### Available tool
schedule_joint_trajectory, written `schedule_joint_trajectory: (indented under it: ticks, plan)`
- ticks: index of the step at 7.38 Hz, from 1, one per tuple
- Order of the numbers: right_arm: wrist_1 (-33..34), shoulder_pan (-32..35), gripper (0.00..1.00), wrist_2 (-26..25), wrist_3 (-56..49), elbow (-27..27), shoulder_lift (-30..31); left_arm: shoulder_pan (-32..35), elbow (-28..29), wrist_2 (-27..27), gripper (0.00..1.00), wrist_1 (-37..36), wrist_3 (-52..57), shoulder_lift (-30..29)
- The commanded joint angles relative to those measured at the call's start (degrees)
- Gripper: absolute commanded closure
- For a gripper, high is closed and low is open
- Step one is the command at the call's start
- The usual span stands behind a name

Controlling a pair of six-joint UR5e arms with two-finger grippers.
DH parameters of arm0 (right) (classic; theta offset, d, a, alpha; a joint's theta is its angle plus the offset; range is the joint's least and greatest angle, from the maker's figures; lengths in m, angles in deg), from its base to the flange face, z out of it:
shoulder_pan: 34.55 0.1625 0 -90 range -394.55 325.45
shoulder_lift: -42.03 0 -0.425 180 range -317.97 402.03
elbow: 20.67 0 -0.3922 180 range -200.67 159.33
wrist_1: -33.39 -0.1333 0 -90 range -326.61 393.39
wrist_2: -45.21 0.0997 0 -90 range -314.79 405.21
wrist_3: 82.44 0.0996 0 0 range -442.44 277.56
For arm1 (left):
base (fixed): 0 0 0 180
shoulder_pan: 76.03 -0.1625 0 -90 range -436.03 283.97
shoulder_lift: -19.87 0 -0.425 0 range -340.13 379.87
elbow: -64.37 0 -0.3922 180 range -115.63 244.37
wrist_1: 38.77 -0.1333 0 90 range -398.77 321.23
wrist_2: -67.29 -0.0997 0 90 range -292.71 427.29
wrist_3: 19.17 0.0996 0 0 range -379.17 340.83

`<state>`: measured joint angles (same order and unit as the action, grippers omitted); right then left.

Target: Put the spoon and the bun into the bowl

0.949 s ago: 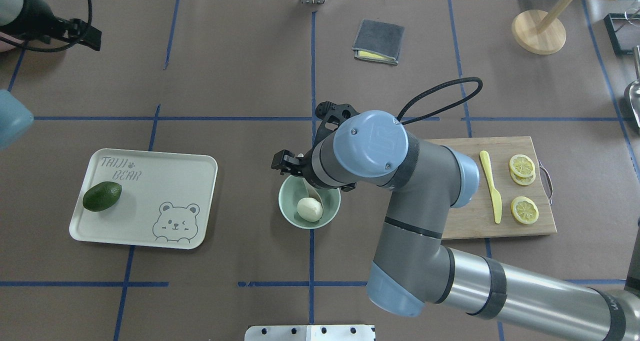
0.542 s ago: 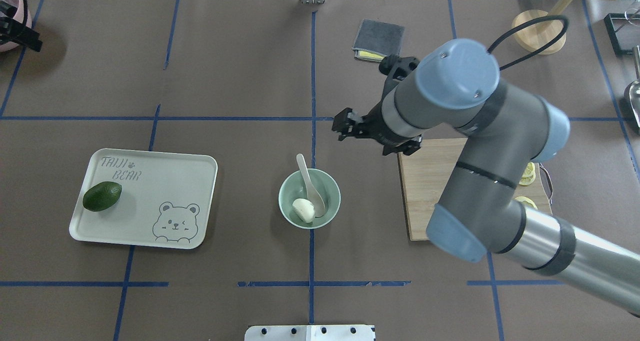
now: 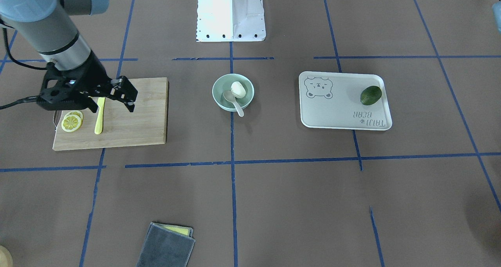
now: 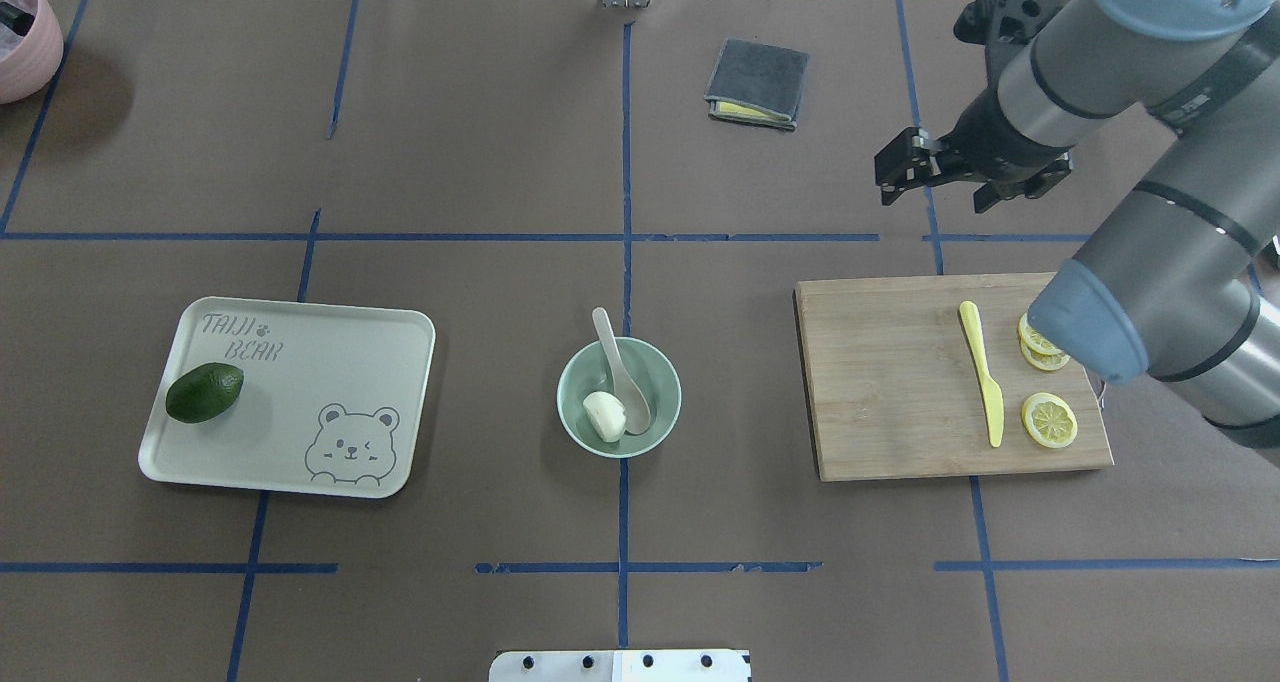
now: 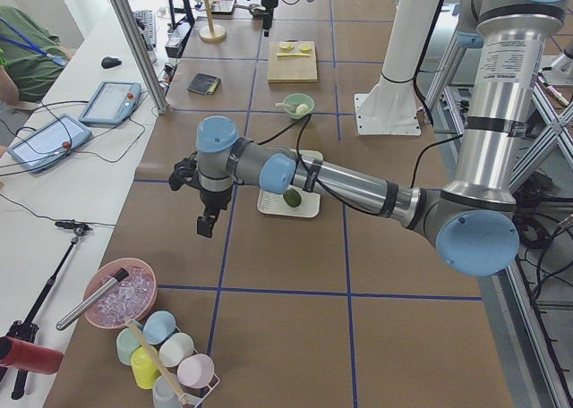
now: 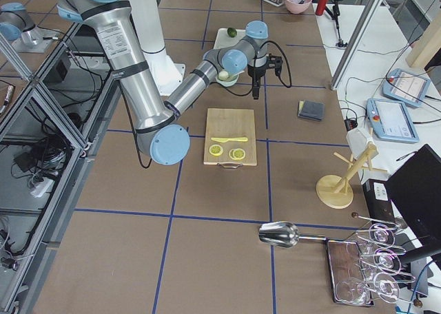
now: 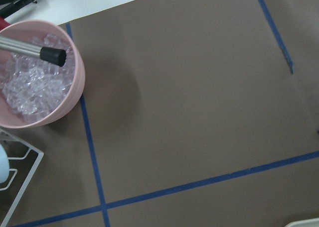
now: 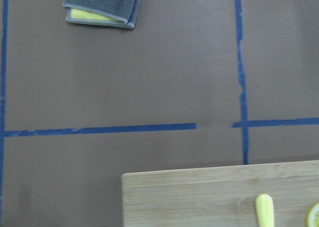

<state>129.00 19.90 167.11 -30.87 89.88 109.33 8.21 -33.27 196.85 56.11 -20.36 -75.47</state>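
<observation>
While bun and spoon lie touching inside the bowl, spoon handle over the rim at 12 o'clock, right gripper at the bowl's 2 o'clock, fingers spread, empty, left gripper far off, open or closed impossible to tell.

robotics lab, robot arm over a brown table marked with a blue tape grid, control tablets on a white side bench, aluminium frame post, operator alongside
</observation>
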Motion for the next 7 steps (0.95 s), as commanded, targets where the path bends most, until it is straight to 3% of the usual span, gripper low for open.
schedule_joint_trajectory:
  ticks: [1,3,7]
  plan:
    - [2.56,9.58,0.00,5.87,-16.77,-0.25,6.31,1.19,2.11,0.87,0.00,0.05,2.51,2.88]
    - [2.22,17.76,0.00,11.32,-31.11,-3.39,12.56,3.20,5.08,3.67,0.00,-0.31,1.90,2.88]
    - [2.12,32.97,0.00,19.23,-54.51,-11.48,19.78,3.30,6.86,3.68,0.00,-0.31,2.43,3.06]
